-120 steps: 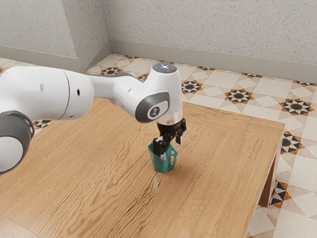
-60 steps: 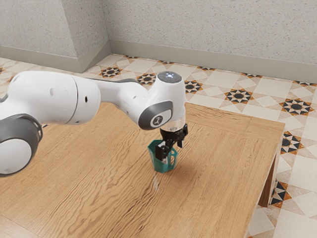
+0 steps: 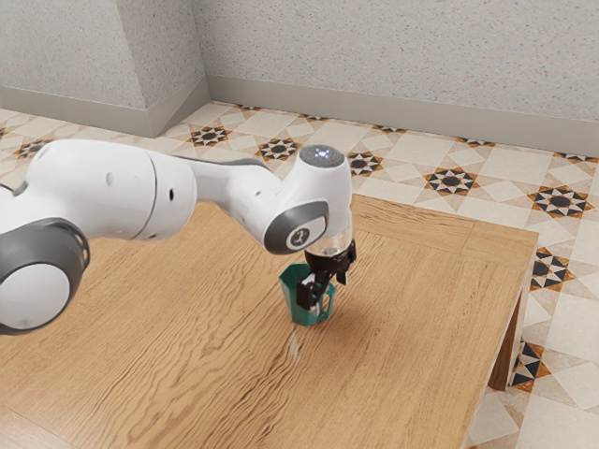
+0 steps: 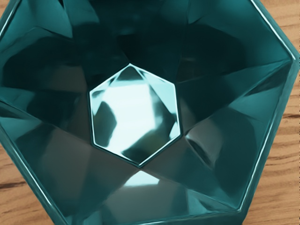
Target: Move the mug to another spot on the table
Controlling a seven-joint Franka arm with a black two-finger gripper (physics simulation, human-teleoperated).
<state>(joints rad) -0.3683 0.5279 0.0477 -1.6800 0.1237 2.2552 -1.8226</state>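
One mug (image 3: 294, 299) sits partly behind the gripper (image 3: 315, 297).

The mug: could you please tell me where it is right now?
In the exterior view, the teal mug stands upright on the wooden table, just toward that view's right of centre, directly beneath the pincer.

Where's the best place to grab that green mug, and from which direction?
Probably the rim wall, from straight above. The mug stands upright with its mouth open upward, and its flat facets offer a straight wall to pinch. The gripper is at its rim.
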